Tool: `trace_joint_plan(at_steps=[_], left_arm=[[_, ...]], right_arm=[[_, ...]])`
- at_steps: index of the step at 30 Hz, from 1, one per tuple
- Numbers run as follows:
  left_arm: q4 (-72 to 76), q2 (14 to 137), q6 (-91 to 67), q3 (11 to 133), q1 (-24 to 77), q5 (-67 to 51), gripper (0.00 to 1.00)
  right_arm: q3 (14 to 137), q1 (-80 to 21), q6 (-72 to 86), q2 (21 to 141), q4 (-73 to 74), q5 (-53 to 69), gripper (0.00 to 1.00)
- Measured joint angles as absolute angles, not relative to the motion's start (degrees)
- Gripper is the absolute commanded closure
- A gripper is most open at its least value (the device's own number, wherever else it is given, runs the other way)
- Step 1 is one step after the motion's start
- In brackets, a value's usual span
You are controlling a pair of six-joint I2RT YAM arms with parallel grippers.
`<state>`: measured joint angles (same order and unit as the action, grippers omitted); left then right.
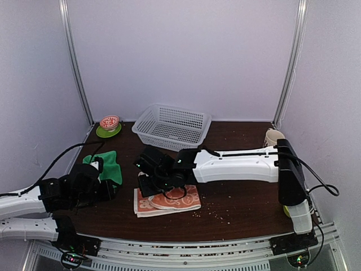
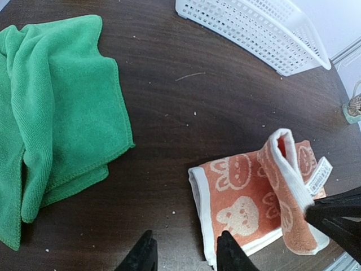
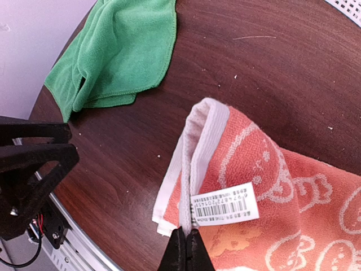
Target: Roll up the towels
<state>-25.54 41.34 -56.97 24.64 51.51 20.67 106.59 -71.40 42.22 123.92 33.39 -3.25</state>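
Note:
The orange towel (image 1: 169,201) with white cartoon prints lies near the table's front centre. One of its edges is lifted and folded over (image 2: 285,186). My right gripper (image 3: 189,232) is shut on that raised white hem beside the barcode label (image 3: 224,204); from above, the gripper (image 1: 161,186) sits over the towel's left part. The plain green towel (image 1: 107,166) lies crumpled to the left (image 2: 62,113). My left gripper (image 2: 186,240) is open and empty, low over the table. Its right fingertip (image 2: 228,248) is well to the left of the orange towel.
A white plastic basket (image 1: 172,127) stands at the back centre. A small bowl on a green saucer (image 1: 109,125) is at the back left, and a cup (image 1: 273,136) at the back right. Crumbs dot the dark table (image 1: 237,197).

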Motion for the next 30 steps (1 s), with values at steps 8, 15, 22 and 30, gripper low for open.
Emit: trace_joint_plan(at_steps=[8,15,22,30], left_arm=[[-25.3,51.2,-58.5,24.6,51.5,18.7,0.69],[-25.5,47.4,-58.7,24.6,51.5,18.7,0.67],[-26.1,42.4,-58.7,24.6,51.5,20.4,0.66],[-27.1,43.0,-58.9,24.6,51.5,20.6,0.66]], right_arm=[[107.8,-71.4,42.2,124.3,33.3,-2.6,1.00],[109.4,-71.4,42.2,126.5,33.7,-2.2,1.00],[109.4,-71.4,42.2,127.9,33.8,-1.3,1.00],[109.6,-71.4,42.2,130.2,34.3,1.4,0.48]])
